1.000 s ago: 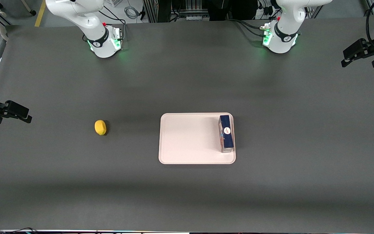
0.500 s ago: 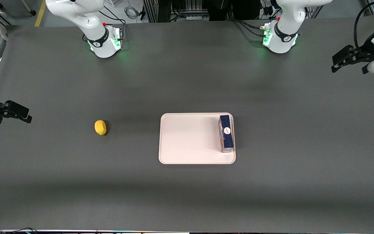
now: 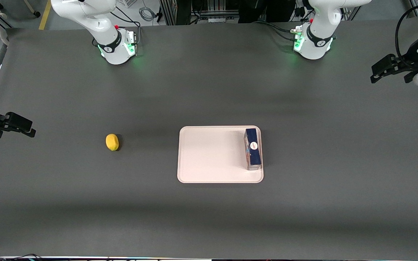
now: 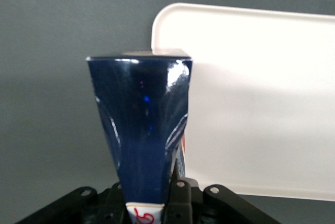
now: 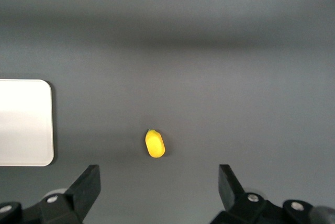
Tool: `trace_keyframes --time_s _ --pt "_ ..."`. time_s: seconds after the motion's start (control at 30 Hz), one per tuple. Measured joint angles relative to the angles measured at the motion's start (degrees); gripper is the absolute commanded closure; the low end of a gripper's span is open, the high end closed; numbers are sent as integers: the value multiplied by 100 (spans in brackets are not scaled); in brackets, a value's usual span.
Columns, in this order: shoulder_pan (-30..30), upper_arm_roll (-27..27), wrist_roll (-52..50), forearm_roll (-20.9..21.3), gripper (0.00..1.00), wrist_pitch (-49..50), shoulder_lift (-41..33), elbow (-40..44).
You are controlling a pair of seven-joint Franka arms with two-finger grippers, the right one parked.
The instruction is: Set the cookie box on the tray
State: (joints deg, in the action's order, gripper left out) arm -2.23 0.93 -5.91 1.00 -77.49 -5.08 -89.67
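Here the box (image 3: 253,148) is seen lying on the tray (image 3: 209,156), flat along the short rim that faces the working arm's end of the table (image 3: 209,90). Its long side runs parallel to that rim, and it appears to sit just inside the rim. A white round logo is shown on its upper face, and the rest of that face is dark blue. The remainder of the tray is left as bare pale surface.

The gripper (image 3: 392,74) is found well apart from both, toward the working arm's end of the table and farther from the front camera than the tray. It is held above the dark table, with nothing between its fingers. In the front view the two black fingers are seen spread apart.

In the left wrist view a glossy blue face of the box (image 4: 141,130) is shown close up, widening toward the camera, with black gripper parts at its base. A strip of white with red print is visible at the box's narrow end. A rounded corner of the tray (image 4: 251,103) is seen beside it. Whether the box is touched there cannot be told from that view.

A small yellow object (image 3: 112,142) is seen on the table toward the parked arm's end, well apart from the tray. It is also caught in the right wrist view (image 5: 155,144), near one end of the tray (image 5: 26,124).
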Motion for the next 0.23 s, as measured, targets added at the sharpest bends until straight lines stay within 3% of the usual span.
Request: trace_keyframes --time_s 0.23 --pt "0 1 17 -24 0 -263 -371 -425"
